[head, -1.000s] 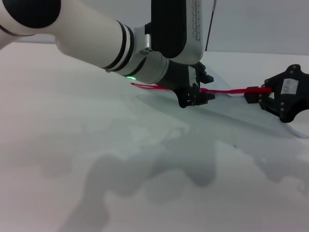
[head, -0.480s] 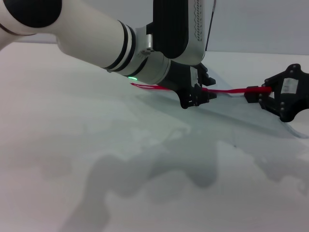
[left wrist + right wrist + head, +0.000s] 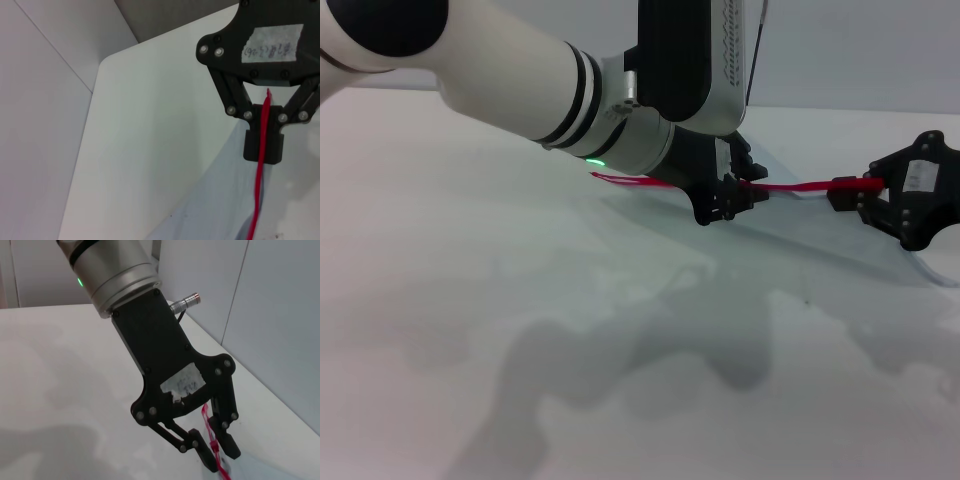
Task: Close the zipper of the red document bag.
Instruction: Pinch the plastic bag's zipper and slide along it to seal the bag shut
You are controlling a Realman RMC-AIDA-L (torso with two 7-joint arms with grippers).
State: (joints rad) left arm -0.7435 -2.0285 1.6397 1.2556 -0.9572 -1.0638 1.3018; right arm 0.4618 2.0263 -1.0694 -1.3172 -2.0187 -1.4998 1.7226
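The red document bag point(image 3: 800, 235) is a pale translucent sheet held partly up off the white table. The zipper point(image 3: 800, 187) runs as a thin red strip along its top edge. My left gripper point(image 3: 745, 190) is partly open around the zipper near the middle. The right wrist view shows its fingers on either side of the red strip point(image 3: 206, 415). At the strip's right end, my right gripper point(image 3: 840, 195) is shut on the bag's red edge. In the left wrist view, the right gripper point(image 3: 263, 147) clamps the zipper point(image 3: 258, 200) above the bag point(image 3: 220, 200).
The white table point(image 3: 470, 300) spreads out in front and to the left, with arm shadows on it. Its far edge point(image 3: 95, 100) meets a pale wall. A thin black cable point(image 3: 755, 50) hangs behind the left arm.
My left gripper has slid slightly to the right along the zipper, towards the right gripper. The right gripper has held its place.
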